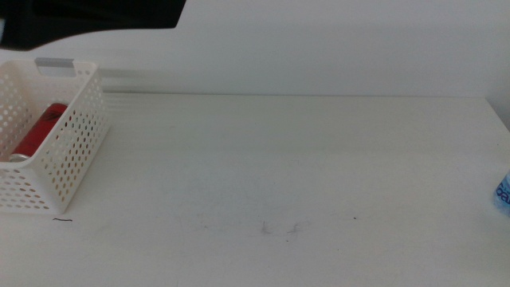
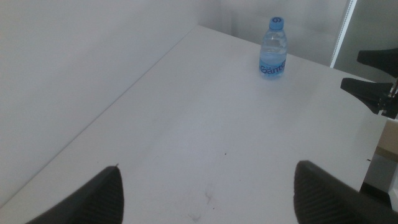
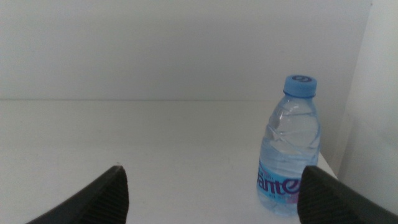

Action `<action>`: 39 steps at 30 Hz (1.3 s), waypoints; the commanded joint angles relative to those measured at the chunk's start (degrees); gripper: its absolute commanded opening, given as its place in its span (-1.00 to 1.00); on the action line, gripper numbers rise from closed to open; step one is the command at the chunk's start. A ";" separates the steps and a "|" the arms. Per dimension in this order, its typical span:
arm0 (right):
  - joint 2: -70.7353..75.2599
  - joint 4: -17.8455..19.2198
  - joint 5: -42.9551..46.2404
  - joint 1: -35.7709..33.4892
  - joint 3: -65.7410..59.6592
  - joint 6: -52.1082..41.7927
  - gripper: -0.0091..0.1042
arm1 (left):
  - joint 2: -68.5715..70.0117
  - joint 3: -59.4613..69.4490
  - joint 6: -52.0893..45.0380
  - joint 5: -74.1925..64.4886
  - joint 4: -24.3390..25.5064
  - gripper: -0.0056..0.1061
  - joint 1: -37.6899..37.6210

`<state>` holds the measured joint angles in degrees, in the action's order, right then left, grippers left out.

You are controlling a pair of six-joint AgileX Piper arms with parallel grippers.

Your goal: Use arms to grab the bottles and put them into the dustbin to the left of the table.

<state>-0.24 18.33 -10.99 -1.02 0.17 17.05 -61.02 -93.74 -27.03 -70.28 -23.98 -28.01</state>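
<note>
1 water bottle (image 3: pixel 289 146) stands upright at table's (image 1: pixel 303 159) 3 o'clock edge; red can (image 1: pixel 36 131) lies in dustbin (image 1: pixel 68 143). Right gripper (image 3: pixel 211 193) and left gripper (image 2: pixel 205 193) both spread, empty. Judgement: right should centre on the label and close gently.

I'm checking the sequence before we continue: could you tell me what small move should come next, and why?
Probably the right gripper should ease toward the water bottle, bringing it between its open jaws. The bottle stands upright and ungrasped at the table's right edge, while a red can already lies in the dustbin. The left gripper is open too, but far from the bottle.
</note>
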 commanded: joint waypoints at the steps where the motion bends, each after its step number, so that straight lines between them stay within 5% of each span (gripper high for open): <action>1: 0.24 1.08 1.77 0.31 -0.17 -0.15 0.80 | 0.35 0.06 0.03 0.32 0.14 0.78 -0.36; 7: 0.24 2.64 3.49 0.31 -0.17 1.38 0.80 | 0.35 0.06 0.03 0.32 0.14 0.78 -0.36; 19: -22.44 2.39 19.71 0.42 -0.17 1.68 0.80 | 0.35 0.06 0.03 0.32 0.14 0.78 -0.36; 25: -36.03 -8.16 29.05 0.42 -0.17 -13.24 0.80 | 0.35 0.06 0.03 0.32 0.14 0.78 -0.36; 33: -53.73 -9.36 46.11 0.42 -0.17 -13.46 0.80 | 0.35 0.06 0.03 0.32 0.14 0.78 -0.36; 39: -65.44 -20.94 56.57 0.42 -0.17 -17.05 0.80 | 0.35 0.06 0.03 0.32 0.14 0.78 -0.36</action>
<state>-63.63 0.62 41.32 -1.02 0.17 2.33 -61.02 -93.74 -27.03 -70.28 -23.78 -28.01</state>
